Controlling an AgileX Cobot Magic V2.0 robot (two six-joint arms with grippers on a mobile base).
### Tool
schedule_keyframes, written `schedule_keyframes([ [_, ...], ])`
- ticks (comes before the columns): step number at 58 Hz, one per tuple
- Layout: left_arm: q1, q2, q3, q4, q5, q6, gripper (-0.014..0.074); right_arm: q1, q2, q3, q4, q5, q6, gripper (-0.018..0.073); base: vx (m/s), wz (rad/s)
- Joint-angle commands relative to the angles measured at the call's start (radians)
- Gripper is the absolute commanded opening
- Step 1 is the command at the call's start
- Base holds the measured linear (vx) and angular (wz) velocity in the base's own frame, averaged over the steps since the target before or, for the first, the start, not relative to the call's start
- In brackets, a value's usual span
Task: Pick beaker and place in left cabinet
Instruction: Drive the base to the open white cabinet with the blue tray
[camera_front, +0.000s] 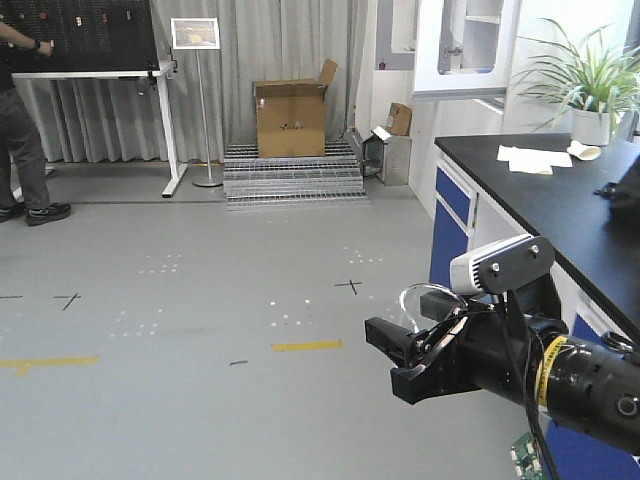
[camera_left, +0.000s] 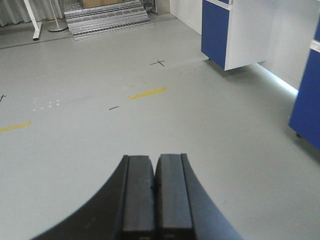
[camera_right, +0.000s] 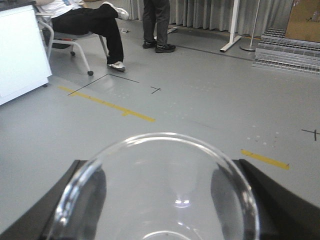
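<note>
The beaker (camera_right: 156, 195), clear glass with a round open rim, fills the lower part of the right wrist view. My right gripper (camera_right: 159, 167) is shut on it, with a black finger (camera_right: 87, 195) on each side. In the front view the beaker (camera_front: 424, 300) shows above the right gripper (camera_front: 397, 358), which is held out over the grey floor beside the counter. My left gripper (camera_left: 155, 161) is shut and empty, its pads pressed together above bare floor. A wall cabinet with glass doors shows at the top right of the front view.
A black-topped counter (camera_front: 540, 190) on blue cupboards (camera_front: 452, 205) runs along the right, with papers and a potted plant (camera_front: 590, 80). A cardboard box (camera_front: 290, 118) sits on metal steps (camera_front: 295, 178) at the back. A person (camera_front: 20, 130) stands far left. A seated person (camera_right: 90, 20) shows in the right wrist view.
</note>
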Motion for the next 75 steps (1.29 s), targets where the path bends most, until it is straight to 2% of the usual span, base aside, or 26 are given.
schedule_keyframes([
  [1, -0.006, -0.011, -0.019, -0.007, -0.083, -0.002, -0.0006, 0.001, -0.030, -0.034, 0.019, -0.041, -0.003, 0.0037, 0.70, 0.02],
  [75, -0.006, -0.011, -0.019, -0.007, -0.084, -0.002, -0.0006, 0.001, -0.030, -0.034, 0.019, -0.041, -0.003, 0.0037, 0.69, 0.01],
])
